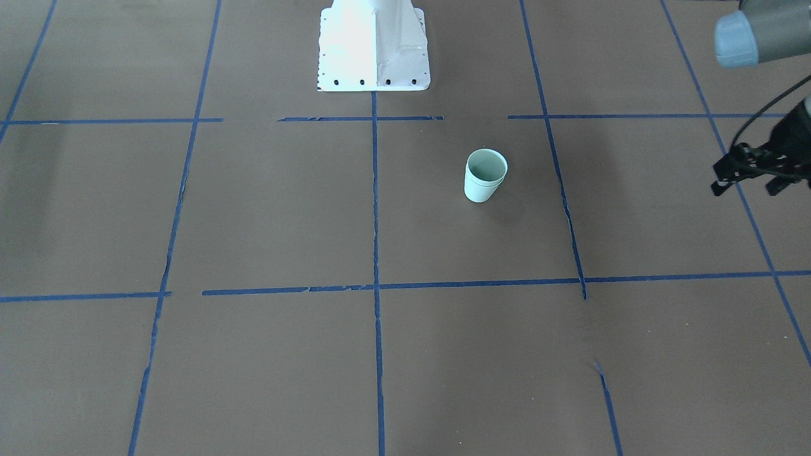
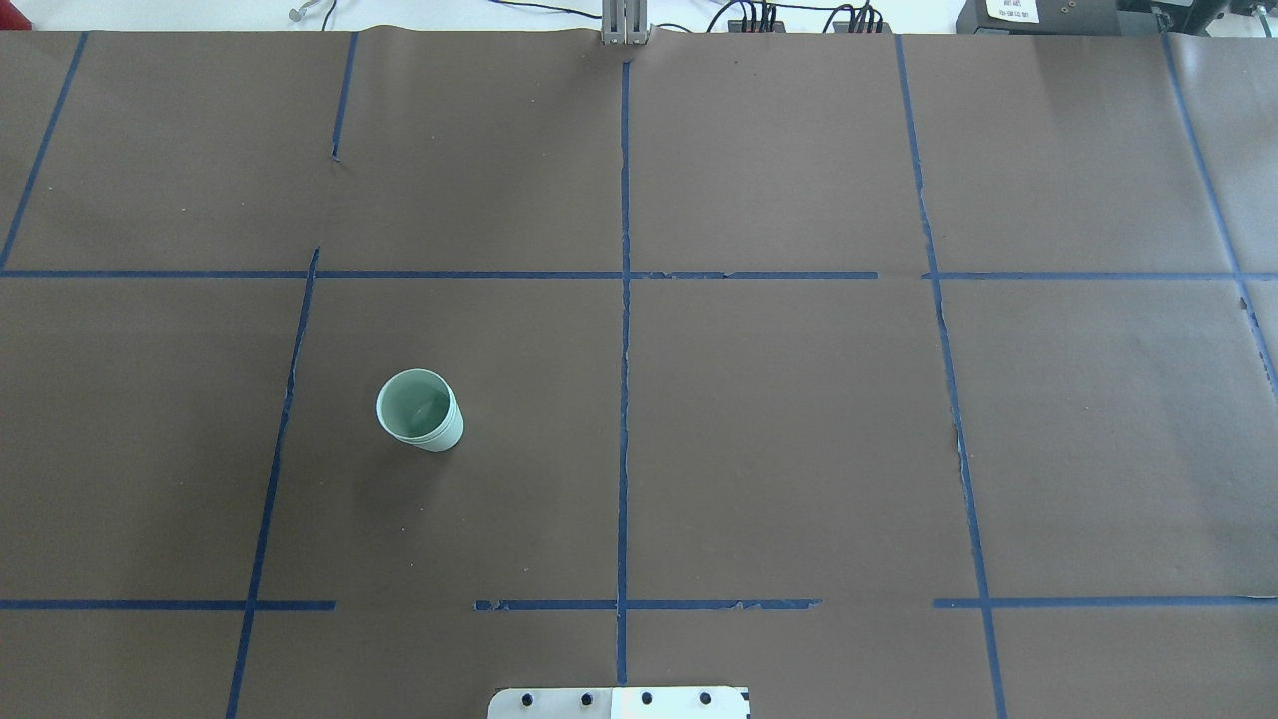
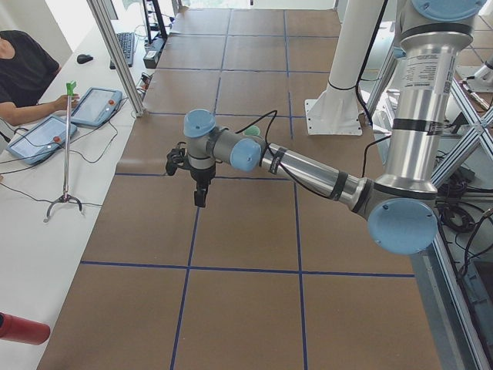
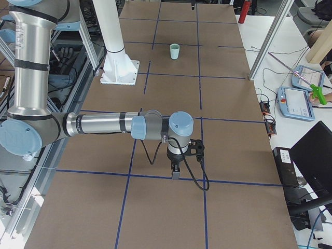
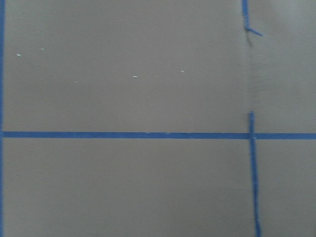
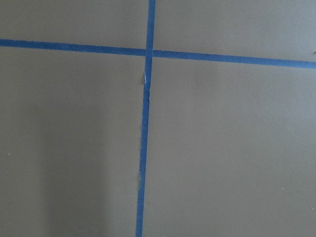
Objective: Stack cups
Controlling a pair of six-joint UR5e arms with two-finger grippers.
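Over the left end of the brown paper-covered desk (image 2: 799,449), the black fingers (image 3: 200,197) of the left gripper (image 3: 199,203) pointed straight down, and they were parted wide. Over the right end, the right gripper (image 4: 175,176) hung pointing down too, but whether its fingers were parted or closed could not be told. Well apart from both, the two small pale mint-green tapered cups (image 1: 486,177) stood upright among the blue tape lines (image 2: 624,399), one nested inside the other with a double rim showing. They were left of the desk's centre line and roughly midway between the robot-side and operator-side edges.
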